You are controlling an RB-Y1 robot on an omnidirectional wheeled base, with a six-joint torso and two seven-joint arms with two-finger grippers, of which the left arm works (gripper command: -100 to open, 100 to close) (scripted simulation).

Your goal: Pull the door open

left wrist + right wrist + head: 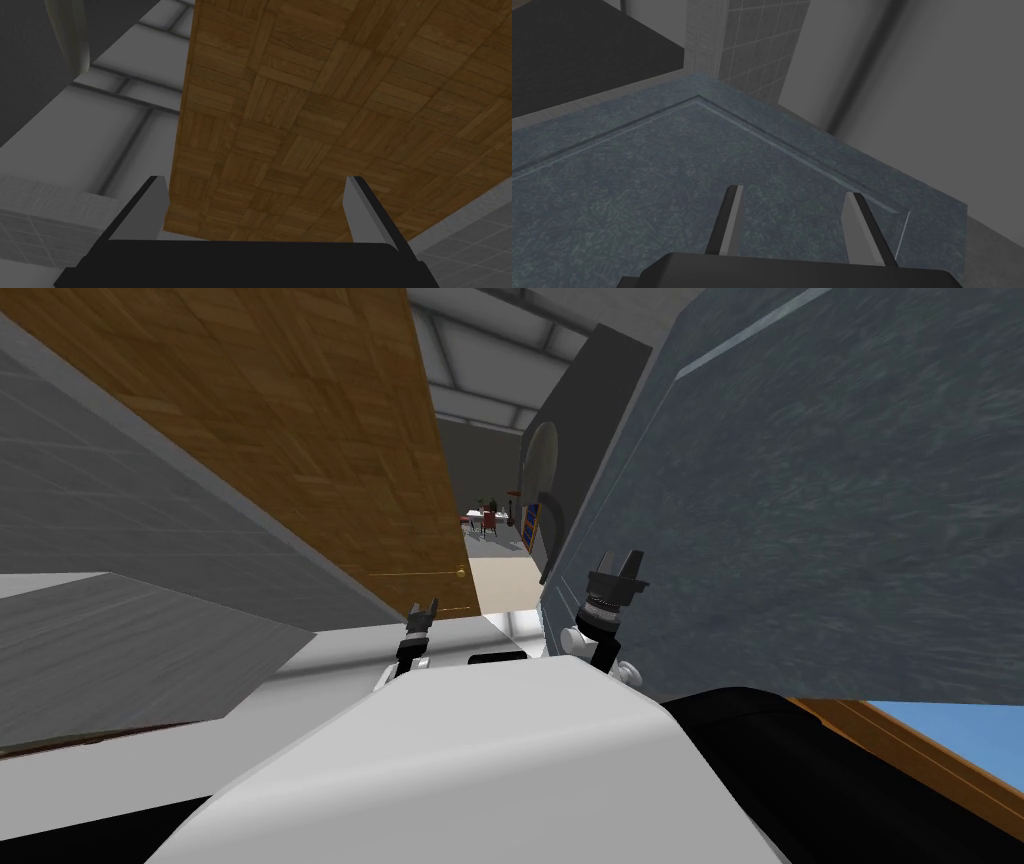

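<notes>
Door, blue-grey panel (800, 488) (637, 190), on my right; its free edge is near R gripper (620, 560) (793, 192). 2nd panel, wood parquet door (300, 438) (325, 100) w/ 1 gold knob (460, 573), is left, by L gripper (423, 610) (255, 180). Narrow open gap betw. the 2 panels; far table (487, 520) beyond. Both grippers: fingers spread wide, holding nothing.

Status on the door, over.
Left tool open by wooden door. Right tool open at blue-grey door, gripping nothing. Doorway gap between them unobstructed.

Head view bright, edges splayed; wrist views dim.
</notes>
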